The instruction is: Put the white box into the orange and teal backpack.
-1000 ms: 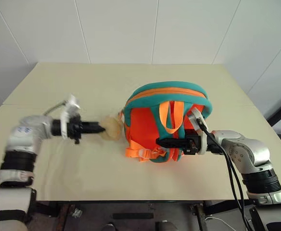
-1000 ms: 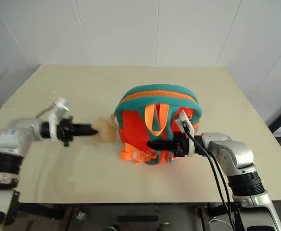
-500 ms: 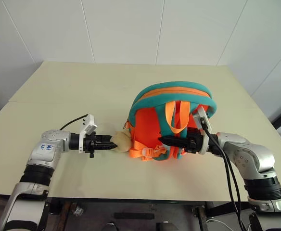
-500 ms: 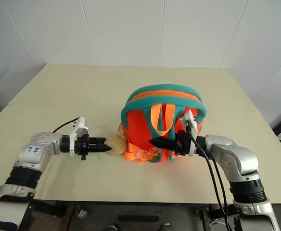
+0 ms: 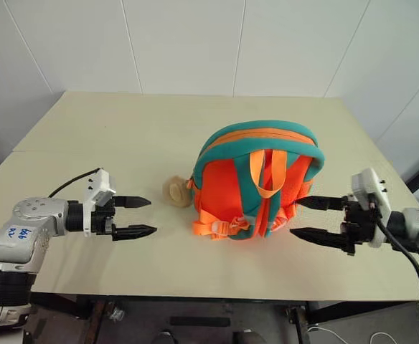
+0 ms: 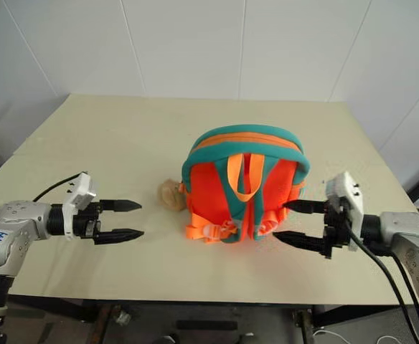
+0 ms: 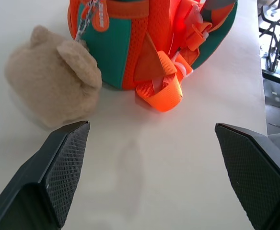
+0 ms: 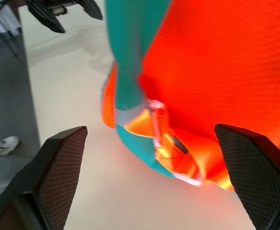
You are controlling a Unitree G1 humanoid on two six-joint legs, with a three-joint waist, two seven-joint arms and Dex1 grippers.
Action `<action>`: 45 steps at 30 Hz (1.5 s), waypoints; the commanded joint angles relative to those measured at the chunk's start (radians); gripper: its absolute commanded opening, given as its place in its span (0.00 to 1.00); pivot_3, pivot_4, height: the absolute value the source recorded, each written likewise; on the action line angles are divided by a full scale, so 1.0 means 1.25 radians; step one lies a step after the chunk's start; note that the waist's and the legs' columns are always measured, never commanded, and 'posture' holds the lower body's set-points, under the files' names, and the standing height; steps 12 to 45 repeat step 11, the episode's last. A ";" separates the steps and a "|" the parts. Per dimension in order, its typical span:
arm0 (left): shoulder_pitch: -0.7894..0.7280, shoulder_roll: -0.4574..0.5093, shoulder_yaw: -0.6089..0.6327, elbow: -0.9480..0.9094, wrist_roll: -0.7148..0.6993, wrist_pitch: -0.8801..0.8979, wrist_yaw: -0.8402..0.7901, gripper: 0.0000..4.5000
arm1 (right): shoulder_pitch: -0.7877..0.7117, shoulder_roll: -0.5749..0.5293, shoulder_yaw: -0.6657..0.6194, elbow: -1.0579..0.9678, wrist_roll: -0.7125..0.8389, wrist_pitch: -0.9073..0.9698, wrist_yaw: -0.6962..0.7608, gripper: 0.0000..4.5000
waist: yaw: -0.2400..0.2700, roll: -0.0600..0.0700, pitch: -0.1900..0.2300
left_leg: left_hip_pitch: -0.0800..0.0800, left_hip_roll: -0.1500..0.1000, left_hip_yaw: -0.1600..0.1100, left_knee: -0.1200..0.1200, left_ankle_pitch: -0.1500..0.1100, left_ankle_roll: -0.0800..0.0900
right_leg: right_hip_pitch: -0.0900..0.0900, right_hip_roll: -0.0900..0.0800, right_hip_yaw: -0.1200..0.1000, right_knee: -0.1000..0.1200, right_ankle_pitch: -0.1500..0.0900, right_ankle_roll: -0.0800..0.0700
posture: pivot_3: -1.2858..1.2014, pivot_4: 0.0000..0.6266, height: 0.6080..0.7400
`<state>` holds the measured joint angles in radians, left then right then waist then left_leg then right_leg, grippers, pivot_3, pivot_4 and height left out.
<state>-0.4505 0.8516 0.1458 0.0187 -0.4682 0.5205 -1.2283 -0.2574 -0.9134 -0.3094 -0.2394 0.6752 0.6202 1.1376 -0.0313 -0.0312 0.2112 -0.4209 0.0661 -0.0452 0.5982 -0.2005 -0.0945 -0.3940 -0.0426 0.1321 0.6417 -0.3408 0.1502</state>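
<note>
Table [image 5: 87, 136]: right pincer released orange and teal backpack [image 5: 256, 179], left pincer its plush ball, both backed off, now wide open, empty.

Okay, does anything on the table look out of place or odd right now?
Nothing stands out. The orange and teal fabric backpack stands on the beige table with its straps facing the front edge, its tan plush ball resting beside it. The left gripper and right gripper are open, apart from it on either side.
</note>
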 commanded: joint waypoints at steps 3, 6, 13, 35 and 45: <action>-0.046 -0.001 0.011 -0.023 -0.013 -0.034 0.007 0.99 | -0.021 0.008 -0.018 0.108 -0.092 -0.181 0.005 1.00 | 0.000 0.000 0.000 | 0.000 0.000 0.000 0.000 0.000 0.000 | 0.000 0.000 0.000 0.000 0.000 0.000 | 0.52 0.24 1.00; -0.038 0.008 0.021 -0.025 -0.016 -0.040 0.000 0.99 | -0.025 0.010 -0.018 0.127 -0.096 -0.204 0.005 1.00 | -0.005 0.000 0.000 | 0.000 0.000 0.000 0.000 0.000 0.000 | 0.000 0.000 0.000 0.000 0.001 0.001 | 0.52 0.24 1.00; -0.017 0.022 0.031 -0.038 -0.023 -0.030 0.000 0.99 | -0.030 -0.011 0.001 0.158 -0.106 -0.199 0.033 1.00 | -0.006 0.000 0.000 | 0.000 0.000 0.000 -0.001 0.000 0.000 | 0.000 0.000 0.000 0.002 0.001 0.001 | 0.52 0.24 1.00; -0.017 0.022 0.031 -0.038 -0.023 -0.030 0.000 0.99 | -0.030 -0.011 0.001 0.158 -0.106 -0.199 0.033 1.00 | -0.006 0.000 0.000 | 0.000 0.000 0.000 -0.001 0.000 0.000 | 0.000 0.000 0.000 0.002 0.001 0.001 | 0.52 0.24 1.00; -0.017 0.022 0.031 -0.038 -0.023 -0.030 0.000 0.99 | -0.030 -0.011 0.001 0.158 -0.106 -0.199 0.033 1.00 | -0.006 0.000 0.000 | 0.000 0.000 0.000 -0.001 0.000 0.000 | 0.000 0.000 0.000 0.002 0.001 0.001 | 0.52 0.24 1.00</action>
